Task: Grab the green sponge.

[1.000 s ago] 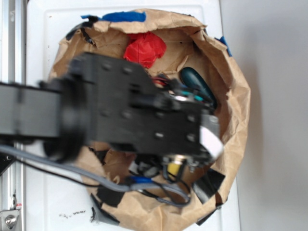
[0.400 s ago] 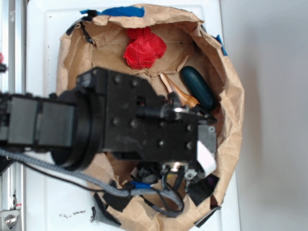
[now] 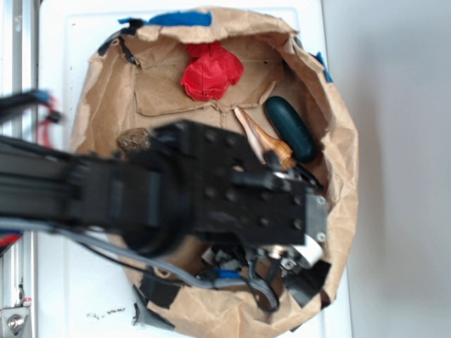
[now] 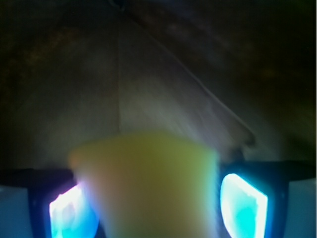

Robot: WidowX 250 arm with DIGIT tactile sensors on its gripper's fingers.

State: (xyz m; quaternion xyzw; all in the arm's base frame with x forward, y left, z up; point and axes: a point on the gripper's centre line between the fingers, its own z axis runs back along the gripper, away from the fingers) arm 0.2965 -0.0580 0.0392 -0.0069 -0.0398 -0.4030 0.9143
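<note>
In the wrist view the green sponge (image 4: 146, 183), a pale yellow foam wedge, fills the space between my two glowing fingers (image 4: 245, 203). My gripper (image 4: 148, 203) is open around it. Blurred brown paper lies behind it. From the exterior view the sponge is hidden under my black arm, and the gripper (image 3: 285, 257) points toward the lower right part of the brown paper nest (image 3: 345, 176).
A red crumpled object (image 3: 211, 70) lies at the back of the nest. A dark green capsule (image 3: 290, 128) and a brown pointed object (image 3: 264, 141) lie at the right, and a brown lump (image 3: 134, 139) at the left. Raised paper walls ring everything.
The arm has swung down and to the right in the exterior view and is blurred by motion. The yellow patch seen under the gripper a second ago is now hidden.
</note>
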